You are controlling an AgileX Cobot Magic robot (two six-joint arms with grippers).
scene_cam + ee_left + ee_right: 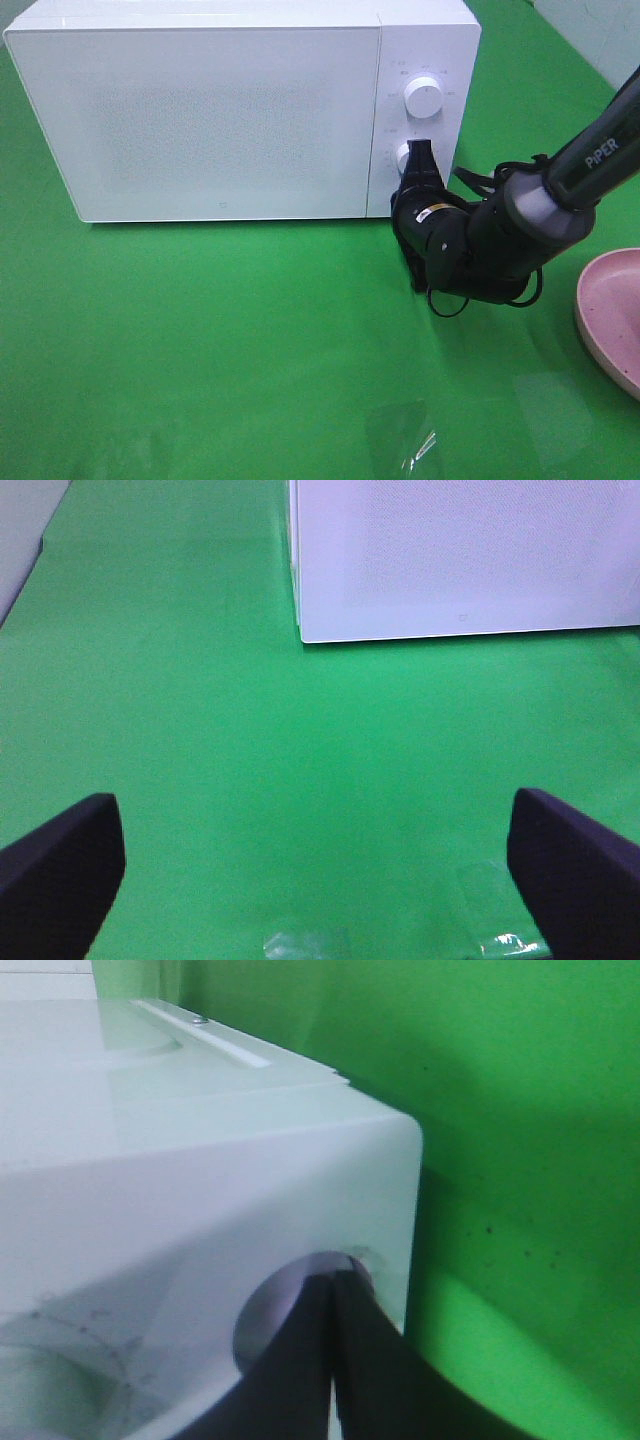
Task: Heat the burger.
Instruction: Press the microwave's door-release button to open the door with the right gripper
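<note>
From the high camera we find no burger anywhere. The pink plate (pixel 608 312), well to the right of the microwave (pixel 200 110), is cut off by the frame edge, and the part that shows carries nothing. The microwave door is closed and its front is opaque, so we cannot tell whether a burger is inside. The right gripper (pixel 419 160) is at the microwave's control panel, covering most of the lower knob (pixel 402 158) beneath the upper knob (pixel 423 98). We expect a burger to be light, soft and loosely stacked, with a smooth bun. It is best taken low across both sides with a gentle squeeze, or moved on its plate, so the layers do not slide apart. In the left wrist view the left gripper (pixel 315 880) hangs over the green cloth (pixel 200 680) in front of the microwave, fingers (pixel 60 870) spread wide and holding nothing. In the right wrist view the right gripper's two fingers are pressed together with their tips at the greyish knob on the microwave's front corner. Whether they press or merely touch it is hard to make out.
</note>
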